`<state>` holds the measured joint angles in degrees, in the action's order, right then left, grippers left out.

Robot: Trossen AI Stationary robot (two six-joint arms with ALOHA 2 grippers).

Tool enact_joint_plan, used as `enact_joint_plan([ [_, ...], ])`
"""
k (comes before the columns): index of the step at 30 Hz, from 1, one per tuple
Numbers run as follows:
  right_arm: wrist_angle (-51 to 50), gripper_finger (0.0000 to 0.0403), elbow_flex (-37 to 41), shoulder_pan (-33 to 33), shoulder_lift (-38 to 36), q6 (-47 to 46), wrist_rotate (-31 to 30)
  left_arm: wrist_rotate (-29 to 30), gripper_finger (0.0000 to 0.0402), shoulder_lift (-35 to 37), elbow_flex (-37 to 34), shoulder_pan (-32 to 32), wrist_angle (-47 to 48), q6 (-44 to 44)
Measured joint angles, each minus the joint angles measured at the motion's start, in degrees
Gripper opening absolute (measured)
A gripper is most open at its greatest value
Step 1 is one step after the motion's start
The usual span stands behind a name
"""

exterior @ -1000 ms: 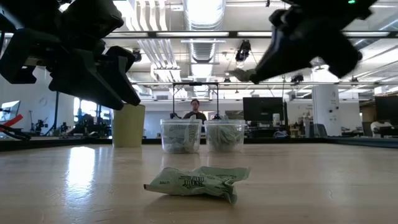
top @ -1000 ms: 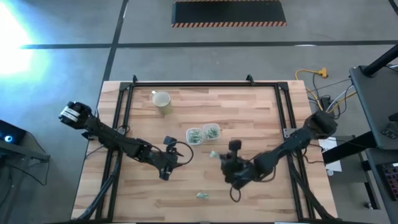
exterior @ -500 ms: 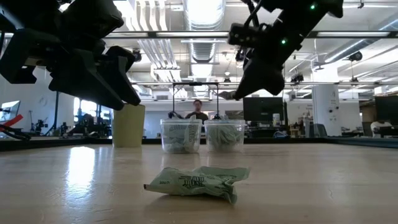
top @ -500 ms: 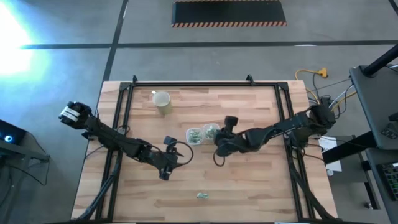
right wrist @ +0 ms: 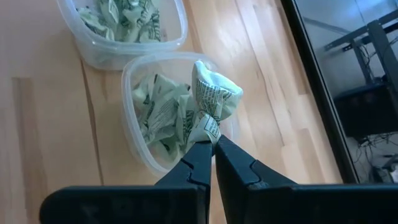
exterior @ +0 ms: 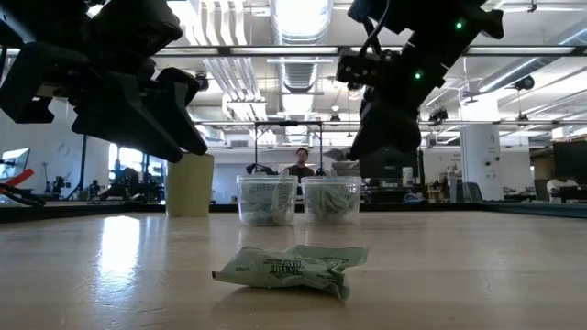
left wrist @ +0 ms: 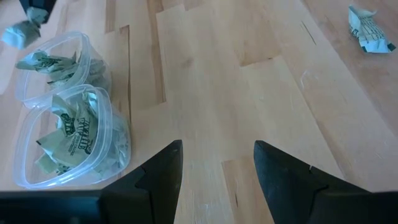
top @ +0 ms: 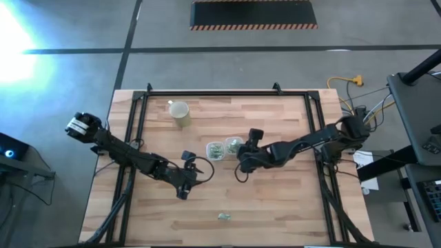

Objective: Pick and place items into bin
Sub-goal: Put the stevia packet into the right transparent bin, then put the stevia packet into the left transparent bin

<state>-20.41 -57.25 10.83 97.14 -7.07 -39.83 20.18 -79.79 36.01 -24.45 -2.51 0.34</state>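
Note:
Two clear bins [top: 216, 149] [top: 234, 145] stand side by side at the table's middle, each holding several pale green-and-white wrapped items. My right gripper [top: 239, 151] [right wrist: 209, 144] is shut on one such item [right wrist: 212, 98], just above the right-hand bin [right wrist: 163, 118]. Another item [top: 224, 217] [exterior: 293, 266] lies flat on the wood near the front edge. My left gripper [top: 185, 187] [left wrist: 217, 167] hovers open above bare wood, left of the bins, with nothing between its fingers. My right gripper pinches the wrapped item by its crimped lower end [right wrist: 208, 129] between the two fingertips. The fingers slant down from the table's right side. The item stands up beyond the fingertips, lifted clear, over the near rim of the right-hand bin.
A beige cup [top: 180, 111] [exterior: 190, 183] stands at the far left of the table. Black rails [top: 138, 117] run along the table's left, right and far sides. Bare wood lies between the bins and the loose item.
My right gripper, shut on the item, has swung from the table's near middle toward the far edge to the right-hand bin, rolling a little; most of the move came early. The item has stayed lifted clear.

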Motion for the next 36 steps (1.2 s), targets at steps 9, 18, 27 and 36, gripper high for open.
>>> enact_joint_plan([
  [9,-0.2,0.0042,0.1,-0.4,2.1,0.8,-0.2,0.0,0.0181,0.0,0.0,0.0,0.0,0.0],
  [18,-1.7,0.0112,-0.4,-0.4,1.8,0.5,-0.7,0.0,0.0181,0.0,0.0,0.0,0.0,0.2],
  [27,-10.7,0.0117,-3.6,2.1,-1.7,-4.6,-2.2,-14.0,0.018,-3.4,0.0,-1.4,-12.5,8.8],
  [36,-10.8,0.0101,-3.1,9.1,-6.2,-4.6,-1.6,-17.7,0.0179,-16.7,3.1,-3.4,-24.3,15.2],
])
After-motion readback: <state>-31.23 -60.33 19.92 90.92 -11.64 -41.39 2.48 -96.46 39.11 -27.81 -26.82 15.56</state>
